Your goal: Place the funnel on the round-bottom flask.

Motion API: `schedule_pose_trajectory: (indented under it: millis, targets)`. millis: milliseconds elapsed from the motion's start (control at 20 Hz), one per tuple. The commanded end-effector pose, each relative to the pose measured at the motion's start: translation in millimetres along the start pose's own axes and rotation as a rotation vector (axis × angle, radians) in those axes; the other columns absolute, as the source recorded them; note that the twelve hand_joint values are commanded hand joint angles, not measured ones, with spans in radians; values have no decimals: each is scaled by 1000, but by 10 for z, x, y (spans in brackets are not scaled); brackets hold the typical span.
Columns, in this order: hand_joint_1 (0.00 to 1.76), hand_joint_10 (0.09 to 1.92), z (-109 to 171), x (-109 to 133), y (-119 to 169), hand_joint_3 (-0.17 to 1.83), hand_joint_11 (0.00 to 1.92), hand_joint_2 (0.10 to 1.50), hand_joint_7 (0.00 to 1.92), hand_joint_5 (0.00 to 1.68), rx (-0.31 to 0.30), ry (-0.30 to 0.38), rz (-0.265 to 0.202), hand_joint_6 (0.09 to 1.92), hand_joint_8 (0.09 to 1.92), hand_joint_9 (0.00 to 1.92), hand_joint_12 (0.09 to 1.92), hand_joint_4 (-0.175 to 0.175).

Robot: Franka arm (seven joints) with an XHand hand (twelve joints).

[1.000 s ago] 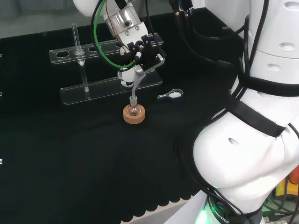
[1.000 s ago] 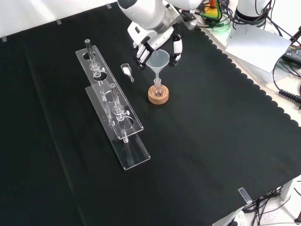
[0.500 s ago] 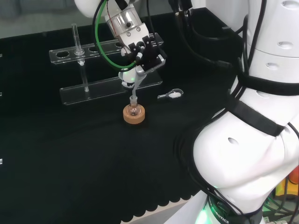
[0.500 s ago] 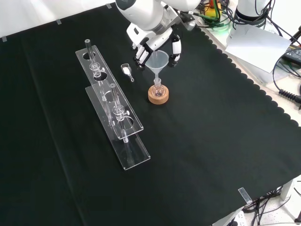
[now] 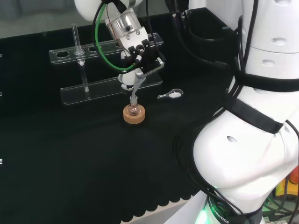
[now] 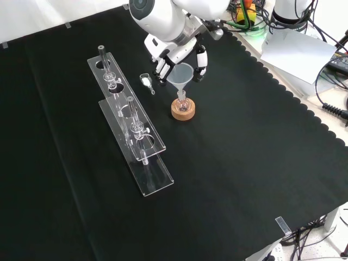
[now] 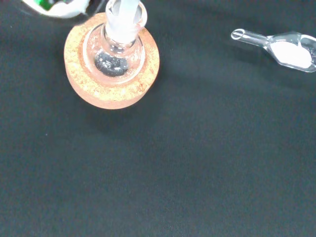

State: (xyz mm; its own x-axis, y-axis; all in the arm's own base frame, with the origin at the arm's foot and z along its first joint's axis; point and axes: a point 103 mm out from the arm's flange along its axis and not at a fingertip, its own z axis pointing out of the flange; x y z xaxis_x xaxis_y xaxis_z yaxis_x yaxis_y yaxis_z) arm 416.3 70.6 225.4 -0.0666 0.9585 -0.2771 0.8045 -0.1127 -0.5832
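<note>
A clear funnel stands with its stem in the neck of a small round-bottom flask. The flask sits upright in a cork ring on the black cloth. My hand holds the funnel, its fingers spread on either side of the cone. In the head view the hand is directly over the flask. The wrist view looks down on the flask, the cork ring and the funnel stem.
A clear scoop with white powder lies on the cloth between the flask and a long clear test-tube rack holding a few tubes. In the head view the scoop lies right of the flask, the rack behind it.
The funnel has sunk a little deeper into the flask's neck. The hand has drifted slightly down and to the left in the front view, with the cone.
</note>
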Motion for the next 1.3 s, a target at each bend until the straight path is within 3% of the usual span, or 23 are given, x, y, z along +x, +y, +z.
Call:
schedule_pose_trajectory:
  millis: [50,1300]
  targets:
    - [875,459,2,-19,28,688,541,704,529,668,2,1,5,735,660,887,1319,8]
    - [872,466,112,-69,99,691,538,706,519,665,30,20,-17,737,665,879,1320,6]
